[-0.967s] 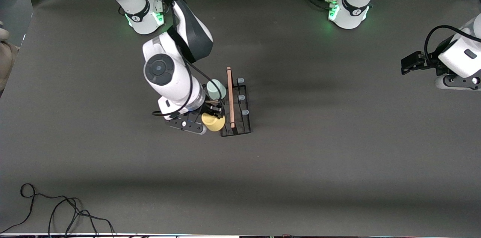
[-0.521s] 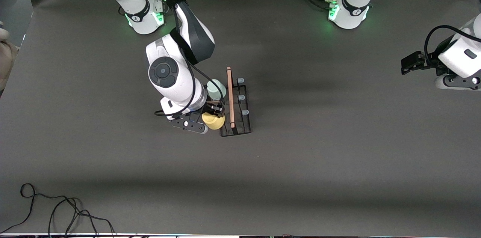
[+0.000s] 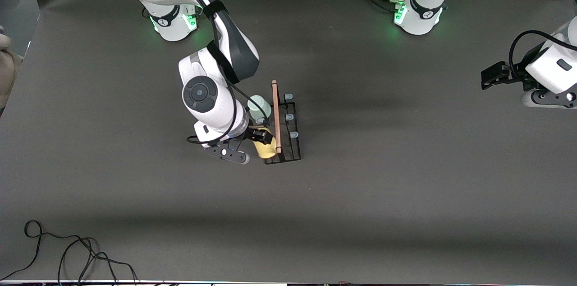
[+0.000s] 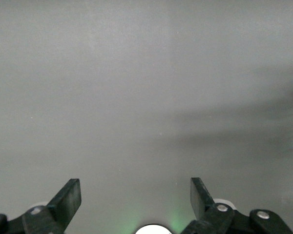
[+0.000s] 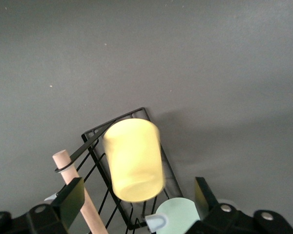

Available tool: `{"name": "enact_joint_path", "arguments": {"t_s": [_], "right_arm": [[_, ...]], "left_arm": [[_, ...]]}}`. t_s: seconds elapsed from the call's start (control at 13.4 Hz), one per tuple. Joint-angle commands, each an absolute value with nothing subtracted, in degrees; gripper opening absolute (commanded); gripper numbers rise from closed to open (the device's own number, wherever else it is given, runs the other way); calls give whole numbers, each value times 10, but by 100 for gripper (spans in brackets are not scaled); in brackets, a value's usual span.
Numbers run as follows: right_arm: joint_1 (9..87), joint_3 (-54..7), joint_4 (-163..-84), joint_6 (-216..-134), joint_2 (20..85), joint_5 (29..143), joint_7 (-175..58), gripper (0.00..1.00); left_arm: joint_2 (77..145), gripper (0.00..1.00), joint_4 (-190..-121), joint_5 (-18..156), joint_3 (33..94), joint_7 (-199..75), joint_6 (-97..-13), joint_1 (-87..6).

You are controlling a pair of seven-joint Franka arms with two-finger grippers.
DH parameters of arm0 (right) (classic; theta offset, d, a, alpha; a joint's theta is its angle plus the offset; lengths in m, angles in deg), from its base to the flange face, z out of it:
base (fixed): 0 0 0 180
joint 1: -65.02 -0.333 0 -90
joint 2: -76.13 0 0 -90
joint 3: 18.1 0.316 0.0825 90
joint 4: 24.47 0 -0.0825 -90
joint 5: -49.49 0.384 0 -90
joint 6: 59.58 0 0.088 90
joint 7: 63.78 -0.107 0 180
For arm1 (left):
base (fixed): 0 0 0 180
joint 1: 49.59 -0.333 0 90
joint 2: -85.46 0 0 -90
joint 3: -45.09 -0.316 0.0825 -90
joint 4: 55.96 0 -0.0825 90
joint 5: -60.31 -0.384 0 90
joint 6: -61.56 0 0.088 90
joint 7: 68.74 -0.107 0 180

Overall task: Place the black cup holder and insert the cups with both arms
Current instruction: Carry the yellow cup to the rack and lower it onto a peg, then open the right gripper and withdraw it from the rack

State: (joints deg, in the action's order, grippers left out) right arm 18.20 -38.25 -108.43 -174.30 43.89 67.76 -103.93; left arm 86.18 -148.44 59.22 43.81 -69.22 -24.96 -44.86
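We see the right arm [image 3: 212, 92] has shifted over the black cup holder [image 3: 284, 132], and its right gripper [image 3: 258, 138] now gapes, the yellow cup [image 5: 134, 158] free on the rack beside the pale green cup [image 3: 259, 106]. The left gripper [image 4: 136, 197] waits open over bare table at its own end.

The black cup holder [image 3: 283, 129] stands mid-table, its wooden rod handle [image 3: 275, 114] on top. A pale green cup [image 3: 259, 106] sits on one peg; nearer the front camera, a yellow cup [image 5: 133, 159] sits tilted over the rack's corner.
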Motion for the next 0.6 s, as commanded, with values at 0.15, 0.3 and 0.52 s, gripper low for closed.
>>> {"name": "enact_joint_path", "arguments": {"t_s": [0.15,0.3,0.52], "right_arm": [[258,-402,-1086,-1661,494,675,-882,100],[290,-405,-1105,-1651,523,674,-831,100],[291,-471,-1137,-1644,557,670,-719,100]], "left_arm": [[859,100,-1481,584,435,-695,-242,-441],[859,100,-1481,584,435,-694,-242,-441],[859,100,-1481,584,435,-695,-242,-441]]}}
